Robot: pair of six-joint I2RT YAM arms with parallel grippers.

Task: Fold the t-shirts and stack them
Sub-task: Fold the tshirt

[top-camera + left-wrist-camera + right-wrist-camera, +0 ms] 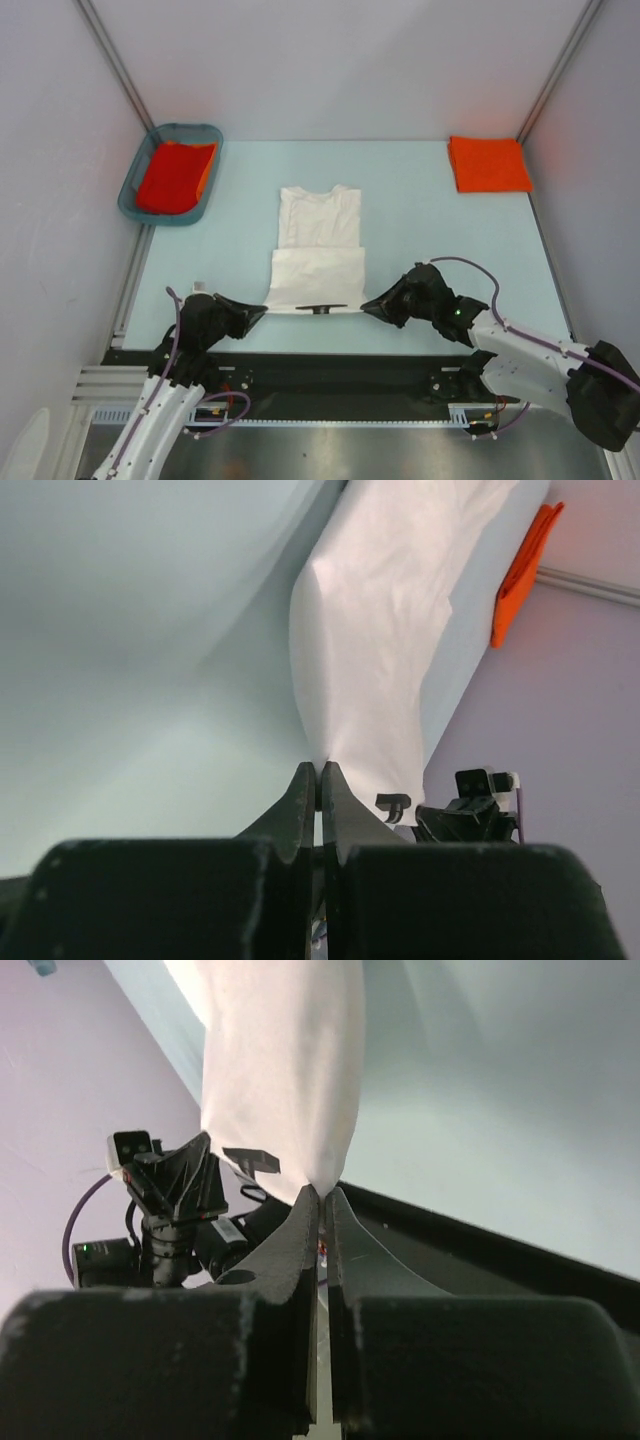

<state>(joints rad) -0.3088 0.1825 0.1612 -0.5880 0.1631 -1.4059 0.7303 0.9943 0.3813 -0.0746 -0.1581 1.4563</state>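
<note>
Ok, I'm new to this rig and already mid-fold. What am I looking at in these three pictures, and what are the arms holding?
The big view looks down from above and behind two robot arms bolted at the near edge of the table; each ends in a two-finger gripper. The other two pictures come from a camera on each wrist, looking along that arm's own fingers. A white shirt lies on the table. The left gripper and the right gripper are each shut on one near corner of it, and its near half looks lifted. A folded orange shirt sits at the far right corner. At far left a teal basket holds more orange cloth.
</note>
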